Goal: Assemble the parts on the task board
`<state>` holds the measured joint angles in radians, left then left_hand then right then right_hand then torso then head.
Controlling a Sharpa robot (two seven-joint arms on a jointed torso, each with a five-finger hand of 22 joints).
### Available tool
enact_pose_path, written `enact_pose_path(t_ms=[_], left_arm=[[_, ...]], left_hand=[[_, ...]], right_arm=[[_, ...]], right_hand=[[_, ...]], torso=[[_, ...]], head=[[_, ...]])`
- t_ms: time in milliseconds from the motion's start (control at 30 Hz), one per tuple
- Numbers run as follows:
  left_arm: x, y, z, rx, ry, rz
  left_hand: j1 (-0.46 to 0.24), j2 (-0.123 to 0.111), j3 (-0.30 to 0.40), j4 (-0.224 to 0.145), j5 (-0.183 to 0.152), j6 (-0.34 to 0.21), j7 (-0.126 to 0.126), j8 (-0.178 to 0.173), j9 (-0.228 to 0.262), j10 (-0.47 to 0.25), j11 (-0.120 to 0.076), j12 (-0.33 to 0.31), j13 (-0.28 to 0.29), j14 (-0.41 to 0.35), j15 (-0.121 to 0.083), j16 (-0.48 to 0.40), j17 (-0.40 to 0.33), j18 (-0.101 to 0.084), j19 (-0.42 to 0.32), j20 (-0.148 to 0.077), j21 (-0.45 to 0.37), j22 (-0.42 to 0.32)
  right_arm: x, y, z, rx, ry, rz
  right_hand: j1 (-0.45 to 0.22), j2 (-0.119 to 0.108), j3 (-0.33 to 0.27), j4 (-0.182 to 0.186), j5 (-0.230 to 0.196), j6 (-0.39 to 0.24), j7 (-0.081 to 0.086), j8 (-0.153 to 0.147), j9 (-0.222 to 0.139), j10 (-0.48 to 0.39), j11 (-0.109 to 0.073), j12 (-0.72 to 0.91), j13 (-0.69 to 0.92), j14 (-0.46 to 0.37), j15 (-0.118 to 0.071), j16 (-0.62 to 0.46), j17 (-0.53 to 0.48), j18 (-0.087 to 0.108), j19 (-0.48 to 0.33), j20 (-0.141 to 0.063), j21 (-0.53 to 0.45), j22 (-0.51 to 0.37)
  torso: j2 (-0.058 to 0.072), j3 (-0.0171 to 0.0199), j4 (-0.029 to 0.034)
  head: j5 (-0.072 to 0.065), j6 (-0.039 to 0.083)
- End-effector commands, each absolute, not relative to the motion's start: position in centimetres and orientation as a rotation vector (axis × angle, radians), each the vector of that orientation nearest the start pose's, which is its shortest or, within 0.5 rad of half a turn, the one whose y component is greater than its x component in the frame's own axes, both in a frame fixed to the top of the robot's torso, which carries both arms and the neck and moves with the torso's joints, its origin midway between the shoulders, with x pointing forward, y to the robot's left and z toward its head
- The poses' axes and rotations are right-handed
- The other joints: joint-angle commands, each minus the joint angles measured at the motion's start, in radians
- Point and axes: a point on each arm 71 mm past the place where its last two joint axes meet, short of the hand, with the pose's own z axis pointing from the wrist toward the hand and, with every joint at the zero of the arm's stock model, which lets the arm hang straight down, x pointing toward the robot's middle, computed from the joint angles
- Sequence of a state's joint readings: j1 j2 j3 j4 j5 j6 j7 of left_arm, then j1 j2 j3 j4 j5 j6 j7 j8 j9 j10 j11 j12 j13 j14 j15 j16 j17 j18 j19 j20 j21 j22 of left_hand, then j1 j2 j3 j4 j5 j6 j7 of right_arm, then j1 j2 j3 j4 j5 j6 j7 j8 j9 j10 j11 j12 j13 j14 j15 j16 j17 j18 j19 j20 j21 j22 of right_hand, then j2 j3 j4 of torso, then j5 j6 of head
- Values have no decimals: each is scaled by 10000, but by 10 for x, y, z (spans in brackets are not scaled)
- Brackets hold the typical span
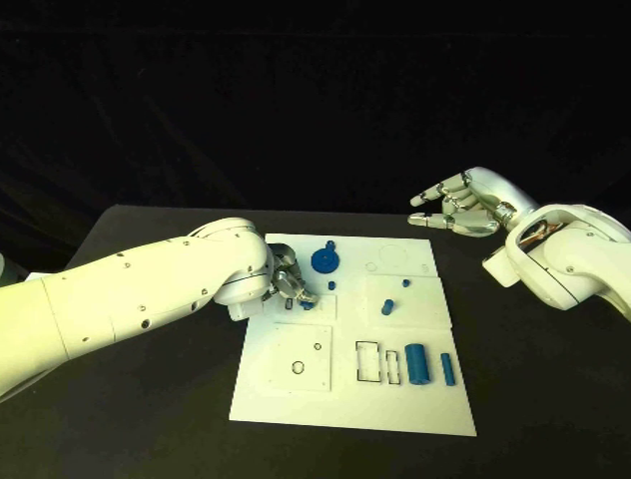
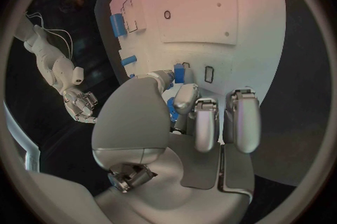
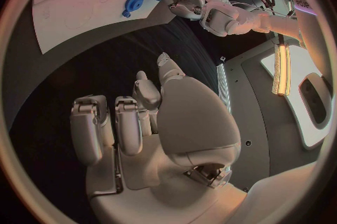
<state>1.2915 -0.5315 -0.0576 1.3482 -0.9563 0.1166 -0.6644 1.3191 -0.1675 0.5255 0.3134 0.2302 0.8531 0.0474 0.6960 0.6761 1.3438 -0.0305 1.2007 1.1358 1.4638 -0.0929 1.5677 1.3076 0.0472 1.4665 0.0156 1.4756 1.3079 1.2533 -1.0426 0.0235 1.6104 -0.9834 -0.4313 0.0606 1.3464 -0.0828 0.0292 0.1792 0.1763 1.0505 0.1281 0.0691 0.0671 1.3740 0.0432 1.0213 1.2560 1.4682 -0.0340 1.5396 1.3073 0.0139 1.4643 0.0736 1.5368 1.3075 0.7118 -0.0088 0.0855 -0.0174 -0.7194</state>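
Observation:
The white task board (image 1: 347,394) lies in the middle of the table. My left hand (image 1: 290,282) rests low over its far left part, fingers curled down. In the left wrist view, my left hand (image 2: 200,117) pinches a small blue part (image 2: 171,107) between thumb and fingers, next to a slot. A round blue part (image 1: 327,262) lies just beyond the hand. My right hand (image 1: 459,208) hangs raised beyond the board's far right corner, its fingers loosely bent and holding nothing (image 3: 133,123).
Two small blue pieces (image 1: 405,282) (image 1: 387,304) stand on the board's right half. Two blue cylinders (image 1: 418,364) (image 1: 446,369) lie beside rectangular outlines (image 1: 367,361) nearer me. The black table (image 1: 546,379) surrounds the board.

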Motion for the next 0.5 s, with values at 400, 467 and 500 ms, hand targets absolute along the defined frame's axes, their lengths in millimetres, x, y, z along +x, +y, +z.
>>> enact_pose_path(t_ms=[400, 467, 500], left_arm=[[507, 111, -206, -1678, 23046, -3849], [507, 112, -206, -1588, 23094, -3785], [506, 112, -206, -1559, 23113, -3761]], left_hand=[[-150, 22, 1580, -1528, -57, -1, -47, 79, 39, 120, -6, 90, 26, 1070, 32, 31, 2632, -141, 480, 43, 67, 1112], [-167, 16, 1616, -1571, -58, -4, -51, 91, 54, 121, -11, 92, 26, 1070, 28, 31, 2632, -141, 483, 40, 70, 1118], [-176, 12, 1634, -1590, -57, -4, -52, 98, 61, 120, -12, 93, 26, 1070, 27, 31, 2632, -143, 485, 39, 74, 1124]], right_arm=[[481, -276, -121, 2788, 14911, 8768], [481, -276, -121, 2787, 14920, 8768], [481, -276, -121, 2786, 14922, 8769]], right_hand=[[55, 3, -68, 17, 72, -16, 1, 43, 8, -99, -10, -61, -19, 886, 54, -38, 2074, 40, 651, 50, -59, 1904], [55, 3, -68, 17, 72, -16, 1, 43, 8, -99, -10, -61, -19, 886, 54, -38, 2074, 40, 651, 50, -59, 1904], [55, 3, -68, 17, 72, -16, 1, 43, 8, -99, -10, -61, -19, 886, 54, -38, 2074, 40, 651, 50, -59, 1904]], torso=[[10, -2, 9], [8, 3, 9], [9, 4, 6]], head=[[7, -82], [5, -91], [6, -91]])
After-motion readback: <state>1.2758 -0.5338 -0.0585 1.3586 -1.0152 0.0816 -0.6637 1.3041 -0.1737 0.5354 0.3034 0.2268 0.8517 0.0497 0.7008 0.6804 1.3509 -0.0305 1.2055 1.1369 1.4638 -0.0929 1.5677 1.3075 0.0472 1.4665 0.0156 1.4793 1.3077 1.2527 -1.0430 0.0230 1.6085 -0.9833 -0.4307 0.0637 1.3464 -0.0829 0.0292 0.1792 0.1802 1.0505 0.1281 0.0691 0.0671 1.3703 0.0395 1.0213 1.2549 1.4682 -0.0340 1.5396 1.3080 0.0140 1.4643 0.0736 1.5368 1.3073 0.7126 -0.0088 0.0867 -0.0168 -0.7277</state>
